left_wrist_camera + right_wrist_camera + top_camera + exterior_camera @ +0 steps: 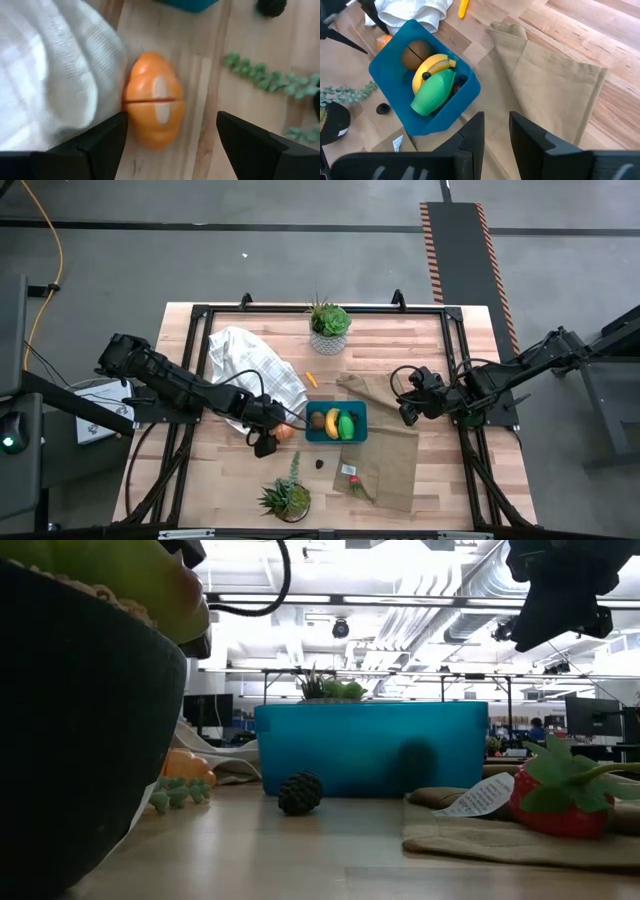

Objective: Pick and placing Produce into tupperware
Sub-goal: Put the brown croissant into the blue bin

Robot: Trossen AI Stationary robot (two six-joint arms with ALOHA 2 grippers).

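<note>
The teal-blue tupperware (336,423) (395,60) stands mid-table and holds a brown round piece (415,54), a yellow banana (434,66) and a bright green piece (434,92). Left of it an orange piece (152,100) (287,432) lies on the wood against the edge of a white cloth (45,75). My left gripper (170,135) is open, slanting down over the orange piece, one finger on either side; the cloth-side finger (107,140) stands close beside it. My right gripper (496,130) hovers above the tan cloth (545,85), right of the tupperware, with a narrow gap and nothing in it.
A small orange piece (311,379) lies behind the tupperware. A dark berry (320,463) and a tagged strawberry (560,802) lie near the front, the strawberry on the tan cloth. Potted plants stand at the far edge (328,325) and the near edge (285,498).
</note>
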